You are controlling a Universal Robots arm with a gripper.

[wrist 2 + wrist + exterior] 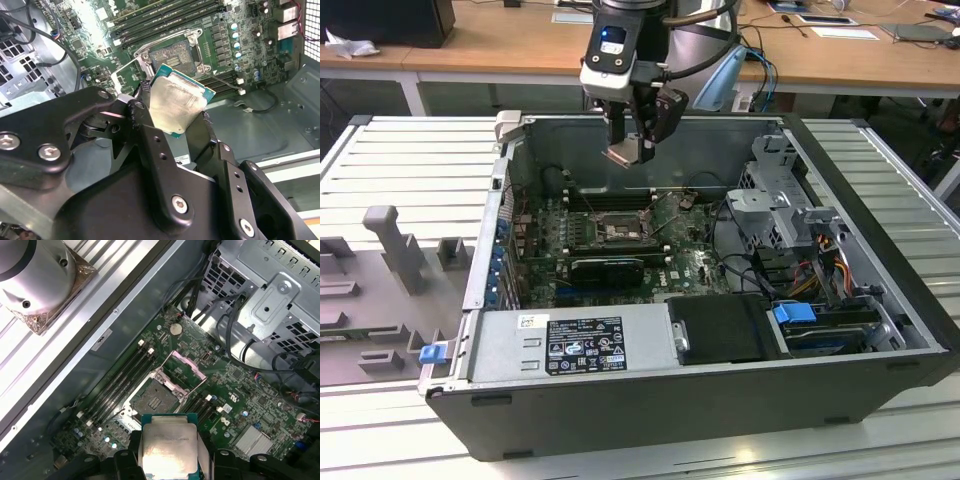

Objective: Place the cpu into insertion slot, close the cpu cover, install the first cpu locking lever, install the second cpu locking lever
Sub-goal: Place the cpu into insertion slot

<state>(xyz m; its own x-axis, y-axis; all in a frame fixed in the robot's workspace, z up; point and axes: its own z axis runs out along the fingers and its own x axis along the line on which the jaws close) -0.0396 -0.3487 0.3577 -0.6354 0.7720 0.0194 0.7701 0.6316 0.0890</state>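
Grips cpu by two edges, gripper fingers clamped on it, level for seating; hovers over case's motherboard, well above slot at mid-board. Shows cover seemingly tilted open, baring it.

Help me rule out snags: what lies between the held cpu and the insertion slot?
Nothing: in the first wrist view the stretch from the cpu to the insertion slot is bare.
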